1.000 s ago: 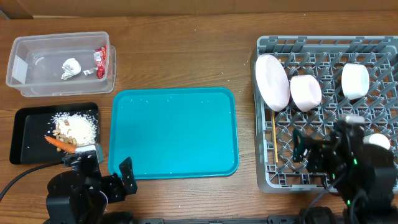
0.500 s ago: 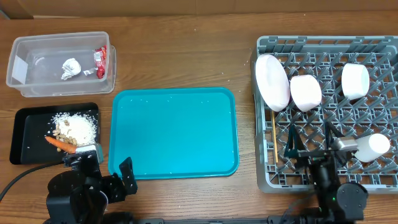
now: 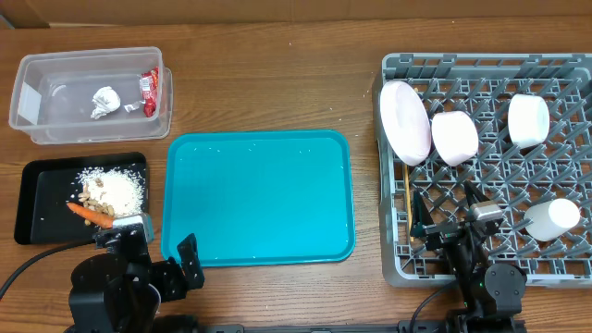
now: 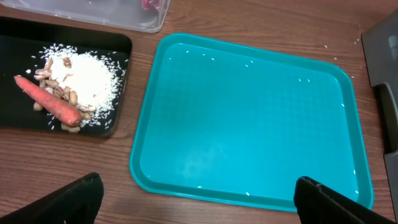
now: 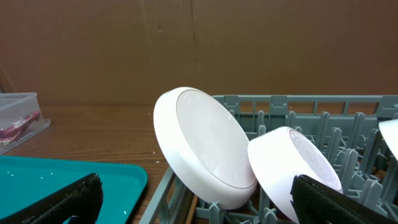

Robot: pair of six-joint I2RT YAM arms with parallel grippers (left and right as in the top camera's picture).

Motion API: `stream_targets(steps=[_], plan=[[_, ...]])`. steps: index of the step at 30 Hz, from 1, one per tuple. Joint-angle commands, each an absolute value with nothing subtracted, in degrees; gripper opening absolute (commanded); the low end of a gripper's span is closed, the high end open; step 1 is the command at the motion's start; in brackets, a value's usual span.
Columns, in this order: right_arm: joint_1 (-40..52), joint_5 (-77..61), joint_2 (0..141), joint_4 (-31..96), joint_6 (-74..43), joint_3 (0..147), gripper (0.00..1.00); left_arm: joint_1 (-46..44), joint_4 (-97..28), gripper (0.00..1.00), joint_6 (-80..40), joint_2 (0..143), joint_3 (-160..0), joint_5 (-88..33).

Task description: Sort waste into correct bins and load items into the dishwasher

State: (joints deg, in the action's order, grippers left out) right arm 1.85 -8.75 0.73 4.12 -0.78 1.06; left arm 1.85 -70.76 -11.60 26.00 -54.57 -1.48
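Note:
The grey rack (image 3: 481,79) holds the white plate (image 3: 405,121), two bowls (image 3: 454,137) (image 3: 528,119), the cup (image 3: 552,217) lying on its side, and the chopsticks (image 3: 407,203). The clear tub (image 3: 55,134) holds the tissue ball (image 3: 105,101) and red wrapper (image 3: 149,91). The black tray (image 3: 37,217) holds rice (image 3: 120,188), peanut shells (image 3: 92,196) and the carrot (image 3: 90,215). My left gripper (image 3: 155,248) (image 4: 199,202) is open and empty at the teal tray's front left corner. My right gripper (image 3: 449,220) (image 5: 199,196) is open and empty over the rack's front, facing the plate (image 5: 205,149) and a bowl (image 5: 298,165).
The teal tray (image 3: 259,199) lies in the middle between the bins and the rack, with a few rice grains on it; it also shows in the left wrist view (image 4: 249,118). A brown cardboard wall stands behind the table.
My right arm has moved down and a little to the left, away from the cup, which stays lying in the rack. The left arm has not moved.

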Motion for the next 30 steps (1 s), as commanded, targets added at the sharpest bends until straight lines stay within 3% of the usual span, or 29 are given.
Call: stream_targets(steps=[1,26,30], plan=[[1.5,-9.1,0.2,4.0,-0.2,0.5,1.00,1.5,-70.7,1.00,-10.9,25.8,-54.5,-1.1],[1.5,-9.1,0.2,4.0,-0.2,0.5,1.00,1.5,-70.7,1.00,-10.7,25.8,-54.5,-0.9],[1.5,-9.1,0.2,4.0,-0.2,0.5,1.00,1.5,-66.0,1.00,-10.2,24.0,-52.1,1.3]])
